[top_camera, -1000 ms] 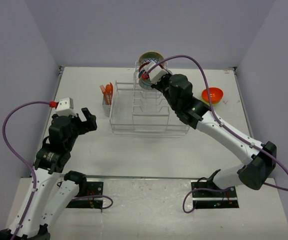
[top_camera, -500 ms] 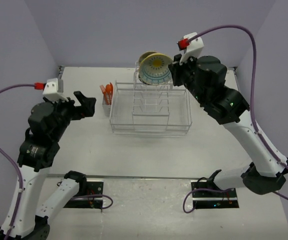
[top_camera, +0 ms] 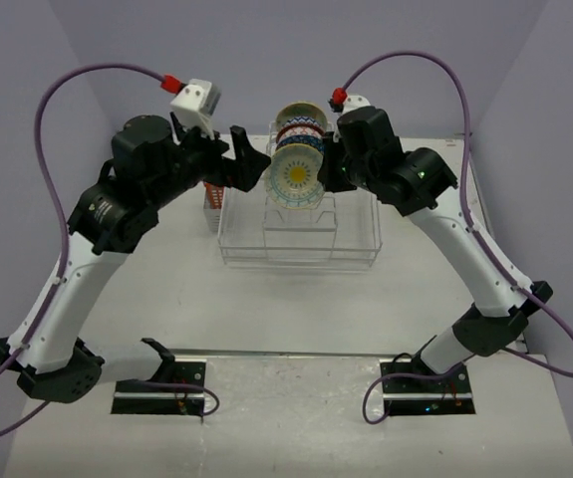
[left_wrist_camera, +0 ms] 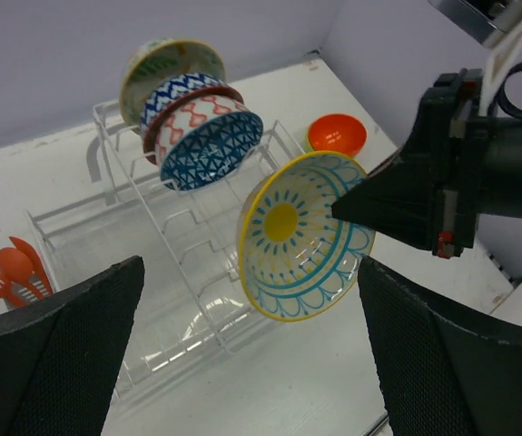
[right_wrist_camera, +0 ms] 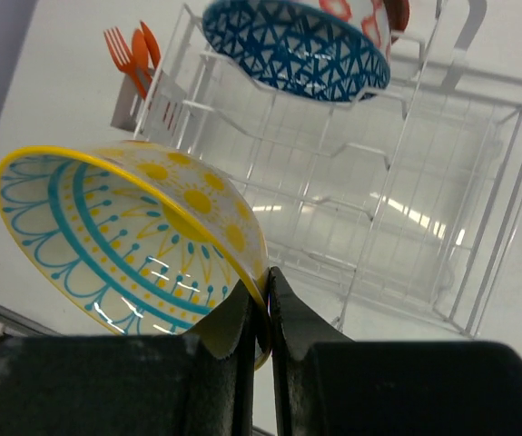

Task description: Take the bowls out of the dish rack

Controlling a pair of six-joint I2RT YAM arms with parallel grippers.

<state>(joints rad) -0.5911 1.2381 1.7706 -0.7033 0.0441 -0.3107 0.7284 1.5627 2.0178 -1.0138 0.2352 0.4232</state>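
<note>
Glossy, smooth-glazed bowl [left_wrist_camera: 306, 236]; shiny white coated-wire dish rack [top_camera: 299, 261].

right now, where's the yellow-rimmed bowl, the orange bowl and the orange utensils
yellow-rimmed bowl [left_wrist_camera: 280, 221], left wrist view, on the yellow sun at its inner centre
orange bowl [left_wrist_camera: 337, 136], left wrist view, on its inside
orange utensils [left_wrist_camera: 12, 264], left wrist view, on the spoon's head

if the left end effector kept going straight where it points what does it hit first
Most likely the yellow-and-teal bowl, which the right end effector holds by the rim right ahead of the left end effector; how far off is unclear.
</note>
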